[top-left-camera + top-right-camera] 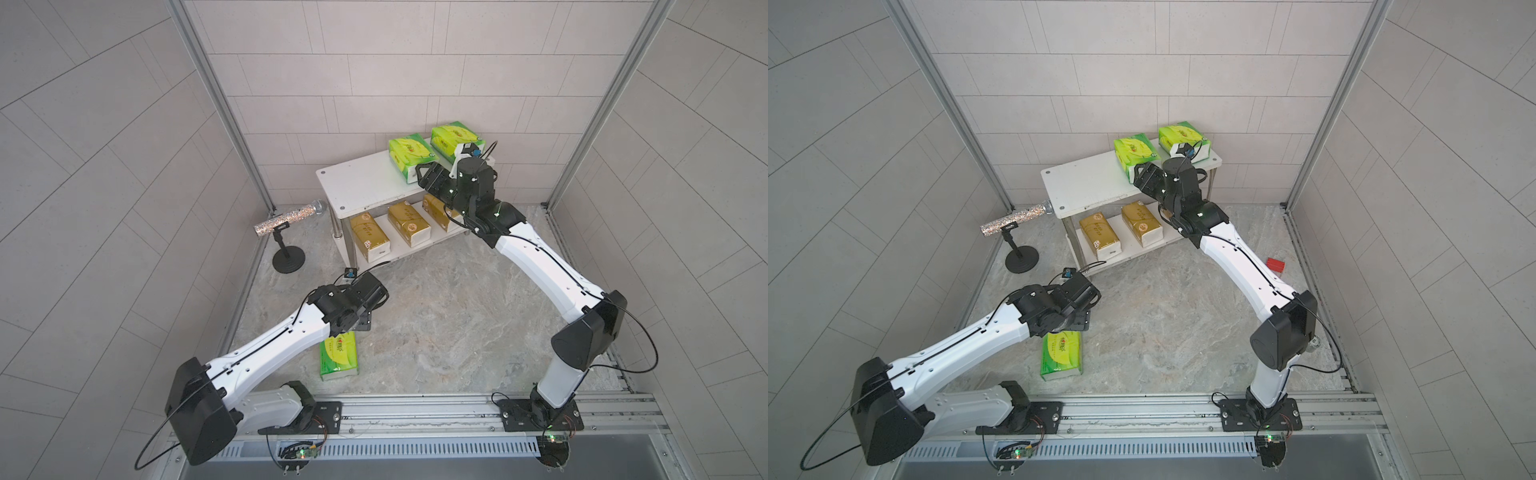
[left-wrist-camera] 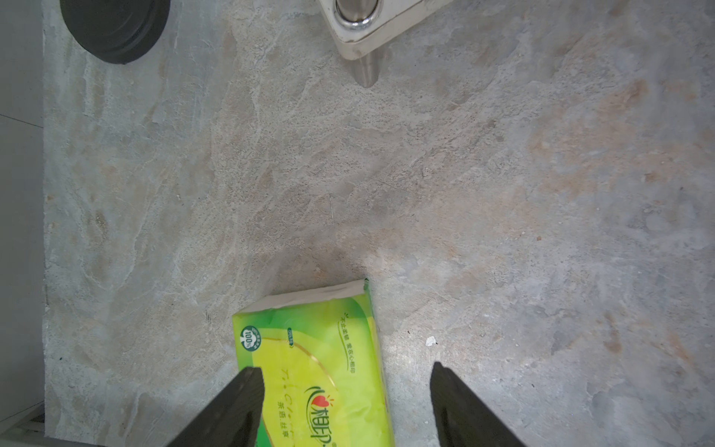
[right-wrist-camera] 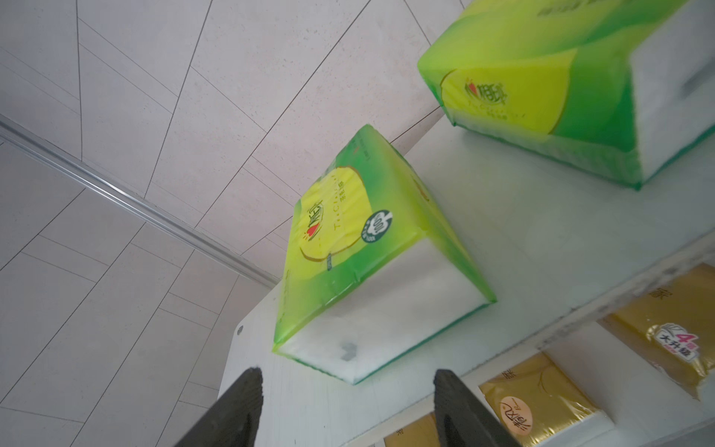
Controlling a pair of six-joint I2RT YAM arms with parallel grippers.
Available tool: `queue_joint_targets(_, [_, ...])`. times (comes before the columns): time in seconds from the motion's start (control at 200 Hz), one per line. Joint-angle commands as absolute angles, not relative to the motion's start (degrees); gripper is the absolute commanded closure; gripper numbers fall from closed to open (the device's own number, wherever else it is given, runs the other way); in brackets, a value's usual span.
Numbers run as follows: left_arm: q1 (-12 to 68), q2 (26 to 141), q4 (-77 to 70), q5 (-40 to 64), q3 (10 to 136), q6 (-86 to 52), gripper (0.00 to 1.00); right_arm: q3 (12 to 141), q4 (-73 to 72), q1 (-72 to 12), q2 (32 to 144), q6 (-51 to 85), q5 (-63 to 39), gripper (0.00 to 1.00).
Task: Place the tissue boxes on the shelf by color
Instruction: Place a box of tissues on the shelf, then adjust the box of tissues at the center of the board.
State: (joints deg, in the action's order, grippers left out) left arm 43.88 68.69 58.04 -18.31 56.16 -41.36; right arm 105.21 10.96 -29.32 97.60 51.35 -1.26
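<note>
Green tissue box [image 1: 338, 358] flat on the tabletop [image 1: 436, 324] beneath left gripper [image 2: 346, 369], jaws wide, empty; looks light, soft, slick-wrapped, so pinch across long sides mid-length; right gripper [image 3: 346, 373] likewise wide, empty, at the shelf [image 1: 361, 183].

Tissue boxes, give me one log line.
top tier: two green boxes; lower tier: three gold boxes; table: green box under open left gripper; right gripper: open

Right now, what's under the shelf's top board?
Three gold boxes on the lower board; the right arm covers most of the third. The top board hides the rear.
</note>
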Motion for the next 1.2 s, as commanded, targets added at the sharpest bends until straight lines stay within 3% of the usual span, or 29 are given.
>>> queue_joint_targets(0.0, [43.60,67.43,62.64,-19.25,56.91,-44.16,0.24,102.11,11.18,-29.08,90.97,46.95,-3.01,0.23])
queue_joint_targets(0.285, [43.59,62.05,63.33,-17.14,51.98,-46.85,0.22,86.63,17.83,-29.07,77.26,36.19,-10.47,0.21])
queue_joint_targets(0.5, [43.59,61.58,61.30,-14.78,48.68,-47.15,0.19,70.95,22.78,-29.14,68.44,32.34,-9.76,0.21])
queue_joint_targets(0.971, [43.67,68.11,57.43,-8.83,43.40,-47.79,0.18,57.86,22.37,-30.06,66.04,34.24,-10.51,0.22])
queue_joint_targets(1.196, [43.68,72.00,50.16,-2.73,39.91,-48.94,0.36,57.02,23.01,-30.15,66.89,34.10,-11.34,0.23])
